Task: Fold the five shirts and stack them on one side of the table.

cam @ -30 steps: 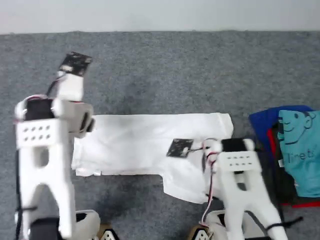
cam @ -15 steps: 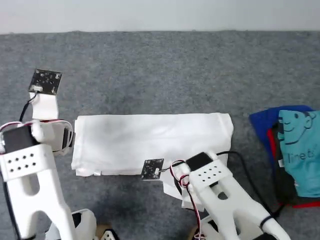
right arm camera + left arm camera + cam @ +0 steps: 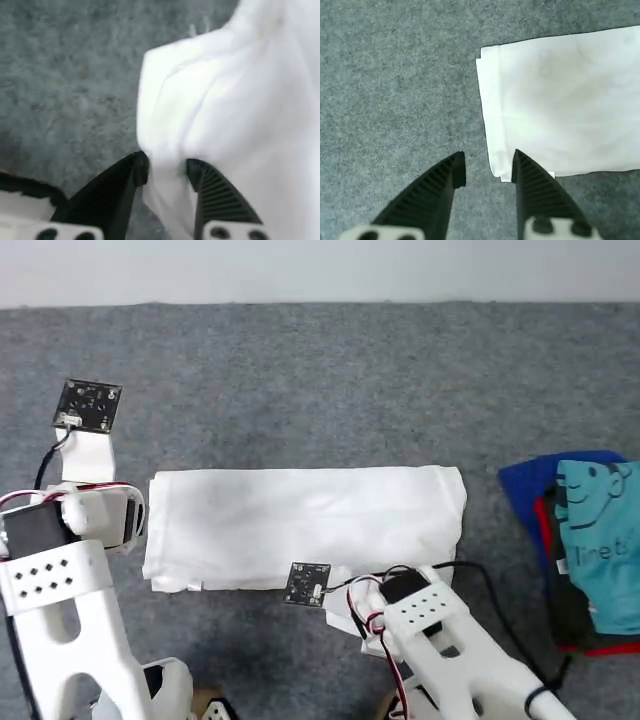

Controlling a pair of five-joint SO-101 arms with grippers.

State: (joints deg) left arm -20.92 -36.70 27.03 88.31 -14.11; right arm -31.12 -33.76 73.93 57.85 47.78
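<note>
Pinching white shirt (image 3: 250, 100): right claw (image 3: 165, 167) | left claw (image 3: 487, 167) parted, empty | shirt pile (image 3: 590, 540) well apart

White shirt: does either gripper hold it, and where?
Left gripper: open, empty. Right gripper straddles the white shirt at its near-edge flap; whether it grips cannot be told.

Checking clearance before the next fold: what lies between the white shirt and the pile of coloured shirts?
Bare grey table cover, as the high view shows: a narrow strip separates the white shirt from the pile of coloured shirts.
</note>
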